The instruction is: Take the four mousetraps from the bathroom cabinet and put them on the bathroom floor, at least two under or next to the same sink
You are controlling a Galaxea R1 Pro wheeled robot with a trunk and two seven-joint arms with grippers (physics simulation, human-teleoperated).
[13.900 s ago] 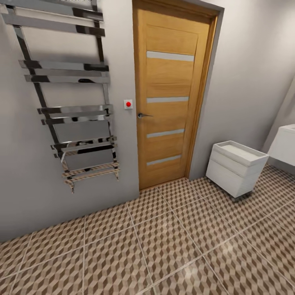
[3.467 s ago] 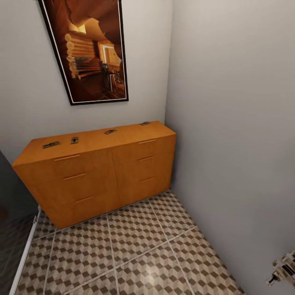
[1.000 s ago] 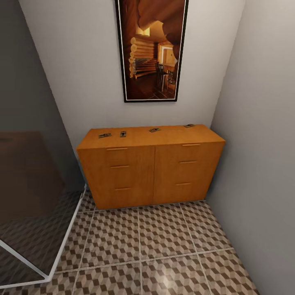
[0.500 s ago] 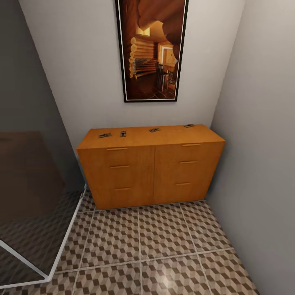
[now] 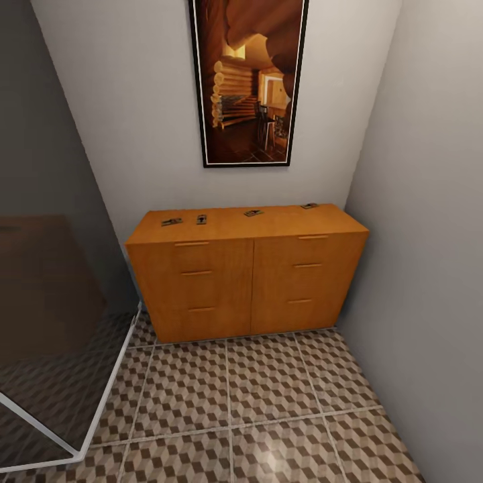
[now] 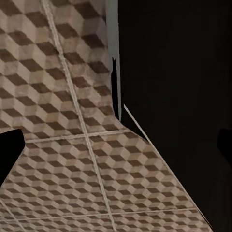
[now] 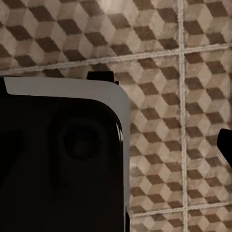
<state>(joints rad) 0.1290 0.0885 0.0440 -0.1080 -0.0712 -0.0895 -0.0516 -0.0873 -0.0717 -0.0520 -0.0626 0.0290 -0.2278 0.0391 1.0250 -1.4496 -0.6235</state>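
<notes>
The cabinet (image 5: 247,268) stands against the far wall at twelve o'clock from the robot, filling the recess between a dark glass panel (image 5: 47,282) at nine o'clock and a pale grey wall (image 5: 429,235) at three o'clock. Its drawers are all closed, with bar handles in two columns of three.

On its flat top lie the four mousetraps, strung along the back edge. The first mousetrap (image 5: 171,221) sits toward ten o'clock, the second mousetrap (image 5: 201,219) just beside it, the third mousetrap (image 5: 253,213) near the middle of the top, and the fourth mousetrap (image 5: 309,205) well apart toward two o'clock. They are too small to make out their bars or marks.

A tall framed picture (image 5: 248,80) of a log interior hangs on the wall right above the cabinet.

The bathroom floor (image 5: 255,409) with its cube-patterned tiles stretches from the cabinet's foot toward six o'clock.

Both wrist views look down on the same tiles (image 6: 67,145), partly blocked by dark body parts (image 7: 58,164). Whether the left or the right jaws are open, closed or holding anything cannot be told.
</notes>
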